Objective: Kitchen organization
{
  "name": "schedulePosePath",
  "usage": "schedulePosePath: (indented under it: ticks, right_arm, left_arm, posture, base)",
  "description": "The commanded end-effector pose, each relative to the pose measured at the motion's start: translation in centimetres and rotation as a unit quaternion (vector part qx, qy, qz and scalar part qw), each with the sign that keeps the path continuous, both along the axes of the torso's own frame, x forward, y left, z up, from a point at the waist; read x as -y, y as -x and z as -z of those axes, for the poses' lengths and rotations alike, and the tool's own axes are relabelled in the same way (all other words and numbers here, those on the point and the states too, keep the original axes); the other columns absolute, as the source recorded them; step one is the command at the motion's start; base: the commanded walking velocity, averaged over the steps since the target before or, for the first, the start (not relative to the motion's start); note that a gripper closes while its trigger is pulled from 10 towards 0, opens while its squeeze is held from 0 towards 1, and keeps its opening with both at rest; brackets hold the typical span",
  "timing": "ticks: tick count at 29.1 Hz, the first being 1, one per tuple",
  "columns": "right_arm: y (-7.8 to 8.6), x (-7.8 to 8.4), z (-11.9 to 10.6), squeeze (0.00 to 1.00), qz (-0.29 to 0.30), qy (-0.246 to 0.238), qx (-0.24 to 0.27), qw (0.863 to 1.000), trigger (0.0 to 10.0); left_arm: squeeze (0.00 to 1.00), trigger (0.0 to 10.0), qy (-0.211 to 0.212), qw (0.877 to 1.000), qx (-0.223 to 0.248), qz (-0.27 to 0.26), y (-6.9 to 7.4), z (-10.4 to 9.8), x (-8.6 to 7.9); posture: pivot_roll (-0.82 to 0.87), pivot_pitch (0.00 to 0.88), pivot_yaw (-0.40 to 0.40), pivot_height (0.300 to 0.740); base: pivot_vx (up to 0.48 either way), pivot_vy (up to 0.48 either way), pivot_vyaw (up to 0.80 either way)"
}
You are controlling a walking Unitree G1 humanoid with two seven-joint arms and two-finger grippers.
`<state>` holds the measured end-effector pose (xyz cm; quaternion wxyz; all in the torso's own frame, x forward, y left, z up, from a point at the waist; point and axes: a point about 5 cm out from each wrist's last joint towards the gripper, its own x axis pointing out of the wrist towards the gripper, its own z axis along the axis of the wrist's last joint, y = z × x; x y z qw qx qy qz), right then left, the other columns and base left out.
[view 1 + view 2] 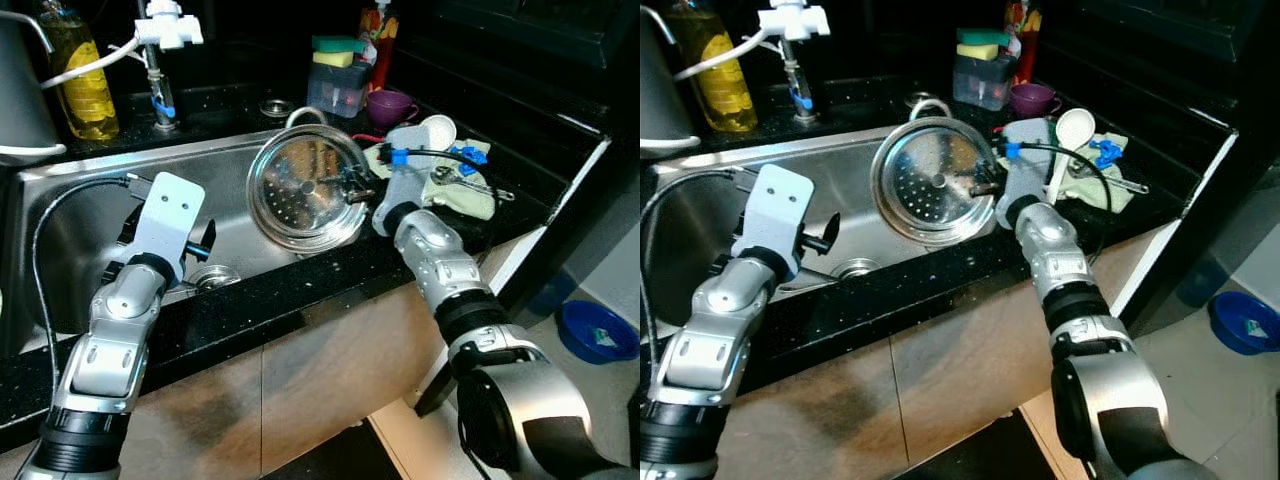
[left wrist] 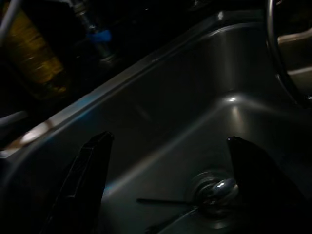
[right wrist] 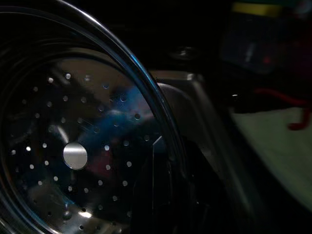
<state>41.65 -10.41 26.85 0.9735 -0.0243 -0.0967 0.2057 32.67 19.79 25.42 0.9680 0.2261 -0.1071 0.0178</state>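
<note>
My right gripper (image 1: 362, 192) has jaws clamped on the rim of the strainer (image 1: 303, 188), tilted over the sink (image 1: 80, 215) at 12 o'clock; thin grip could slip; left gripper (image 2: 165, 180) jaws open.

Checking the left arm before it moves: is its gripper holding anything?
No: the left gripper hangs open over the sink with bare steel between its fingers.
</note>
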Motion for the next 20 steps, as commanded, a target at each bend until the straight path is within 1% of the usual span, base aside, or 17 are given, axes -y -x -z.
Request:
schedulePosePath:
  ticks: [1, 2, 4, 5, 7, 9, 11, 12, 13, 15, 17, 20]
  right_arm:
    - [-0.2, -0.6, -0.7, 0.0, 0.0, 0.03, 0.016, 0.999, 10.0]
    - [-0.2, -0.6, -0.7, 0.0, 0.0, 0.03, 0.016, 0.999, 10.0]
    - [-0.3, -0.8, -1.0, 0.0, 0.008, 0.043, 0.019, 0.999, 10.0]
    - [-0.3, -0.8, -1.0, 0.0, 0.008, 0.043, 0.019, 0.999, 10.0]
    - [-0.5, -1.0, -1.4, 0.0, 0.027, 0.061, 0.022, 0.998, 10.0]
    - [-0.5, -1.0, -1.4, 0.0, 0.027, 0.061, 0.022, 0.998, 10.0]
    - [-0.7, -1.4, -1.6, 0.0, 0.033, 0.076, 0.019, 0.996, 10.0]
    - [-0.7, -1.4, -1.6, 0.0, 0.033, 0.076, 0.019, 0.996, 10.0]
    - [-0.6, -1.8, -1.5, 0.0, 0.028, 0.087, 0.017, 0.996, 10.0]
    - [-0.5, -3.2, -1.1, 0.0, 0.006, 0.132, 0.014, 0.991, 10.0]
    - [-0.4, -4.0, -0.8, 0.0, -0.006, 0.163, 0.014, 0.987, 10.0]
    - [-0.3, -4.4, -0.8, 0.0, -0.009, 0.177, 0.017, 0.984, 10.0]
  left_arm:
    - [0.0, 10.0, -0.029, 1.0, -0.008, 0.004, 0.0, -0.3, -0.4]
    - [0.0, 10.0, -0.029, 1.0, -0.008, 0.004, 0.0, -0.3, -0.4]
    - [0.0, 10.0, -0.049, 0.999, -0.008, 0.015, 0.1, -0.7, -0.4]
    - [0.0, 10.0, -0.049, 0.999, -0.008, 0.015, 0.1, -0.7, -0.4]
    - [0.0, 10.0, -0.061, 0.998, -0.013, 0.033, 0.4, -1.0, -0.5]
    - [0.0, 10.0, -0.061, 0.998, -0.013, 0.033, 0.4, -1.0, -0.5]
    - [0.0, 10.0, -0.065, 0.997, -0.02, 0.045, 0.7, -1.0, -0.7]
    - [0.0, 10.0, -0.065, 0.997, -0.02, 0.045, 0.7, -1.0, -0.7]
    - [0.0, 10.0, -0.066, 0.996, -0.024, 0.05, 0.9, -0.9, -0.8]
    - [0.0, 10.0, -0.067, 0.994, -0.033, 0.077, 1.1, -1.0, -0.8]
    - [0.0, 10.0, -0.067, 0.992, -0.037, 0.096, 1.2, -1.3, -0.6]
    - [0.0, 10.0, -0.063, 0.992, -0.039, 0.105, 1.3, -1.5, -0.5]
  posture:
    - [0.01, 0.154, -0.105, 0.74]
    - [0.01, 0.154, -0.105, 0.74]
    - [0.02, 0.165, -0.108, 0.74]
    - [0.02, 0.165, -0.108, 0.74]
    - [0.04, 0.178, -0.111, 0.74]
    - [0.04, 0.178, -0.111, 0.74]
    - [0.04, 0.189, -0.112, 0.74]
    - [0.04, 0.189, -0.112, 0.74]
    - [0.05, 0.203, -0.113, 0.74]
    - [0.06, 0.214, -0.114, 0.74]
    - [0.07, 0.218, -0.113, 0.74]
    - [0.07, 0.22, -0.113, 0.74]
  base:
    - [0.0, 0.0, 0.0]
    - [0.0, 0.0, 0.0]
    - [0.0, 0.0, 0.0]
    - [0.0, 0.0, 0.0]
    - [0.0, 0.0, 0.0]
    - [0.0, 0.0, 0.0]
    - [0.0, 0.0, 0.0]
    - [0.0, 0.0, 0.0]
    - [0.0, 0.0, 0.0]
    - [0.0, 0.0, 0.0]
    - [0.0, 0.0, 0.0]
    - [0.0, 0.0, 0.0]
